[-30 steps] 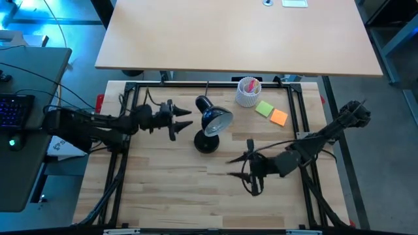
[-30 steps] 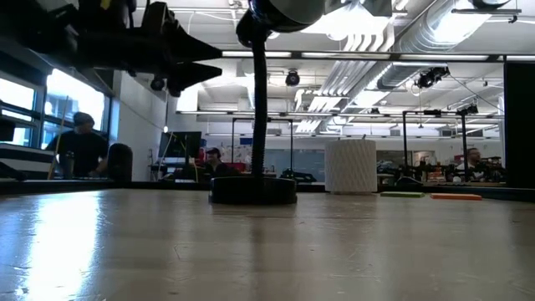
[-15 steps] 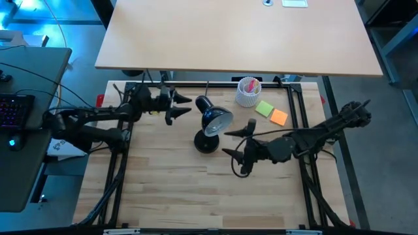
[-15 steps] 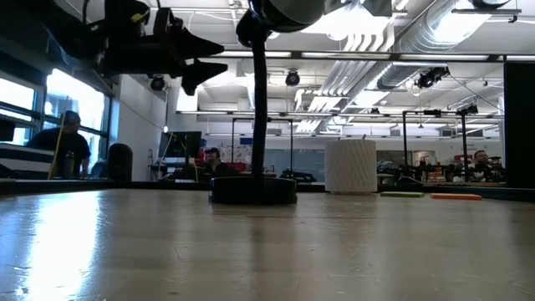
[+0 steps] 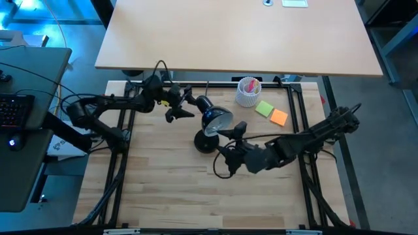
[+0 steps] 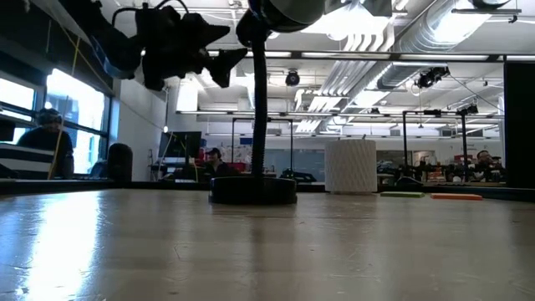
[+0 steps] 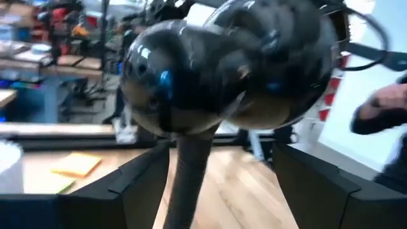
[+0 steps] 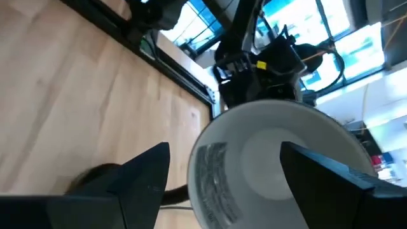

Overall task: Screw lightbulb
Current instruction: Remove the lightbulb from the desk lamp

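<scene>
lamp [image 5: 210, 127]: black, base near tabletop centre, head tilted | cup [image 5: 248, 92]: white, ribbed, by far edge, pink item inside | notes [image 5: 272, 112]: green and orange, touching, toward far right corner | person [image 6: 48, 138]: seated in room behind

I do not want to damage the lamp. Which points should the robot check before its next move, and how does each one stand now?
1. Left claw open, fingers on either side of the lamp head: ok.
2. Right claw open, facing the shade opening: ok.
3. Lightbulb seated in the socket: cannot tell; only a pale rounded shape shows deep in the shade.
4. Lamp base flat on the table: ok.
5. White ribbed cup away from both arms: ok.
</scene>
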{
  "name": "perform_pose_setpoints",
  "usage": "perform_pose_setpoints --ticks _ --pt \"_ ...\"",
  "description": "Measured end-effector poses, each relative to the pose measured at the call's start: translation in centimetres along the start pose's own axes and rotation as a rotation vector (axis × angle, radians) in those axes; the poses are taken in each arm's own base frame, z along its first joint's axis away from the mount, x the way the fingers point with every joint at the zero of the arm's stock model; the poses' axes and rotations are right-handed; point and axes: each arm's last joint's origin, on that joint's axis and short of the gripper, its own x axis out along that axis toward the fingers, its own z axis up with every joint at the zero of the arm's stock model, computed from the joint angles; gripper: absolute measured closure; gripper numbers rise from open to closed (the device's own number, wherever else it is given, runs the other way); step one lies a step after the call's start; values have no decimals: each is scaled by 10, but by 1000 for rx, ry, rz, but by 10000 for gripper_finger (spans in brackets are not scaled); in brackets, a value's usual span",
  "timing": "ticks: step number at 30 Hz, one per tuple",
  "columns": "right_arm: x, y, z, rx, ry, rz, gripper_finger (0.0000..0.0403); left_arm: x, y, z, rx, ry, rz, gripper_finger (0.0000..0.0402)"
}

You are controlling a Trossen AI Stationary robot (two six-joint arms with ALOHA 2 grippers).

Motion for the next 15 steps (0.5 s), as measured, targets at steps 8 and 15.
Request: perform_pose_setpoints --ticks 8,15 --pt "-14 -2 11 28 -15 27 105 -12 16 9 -20 -45 -16 125" --pt "-17 -3 15 47 -34 22 105 -1 37 5 -62 6 -112 125"
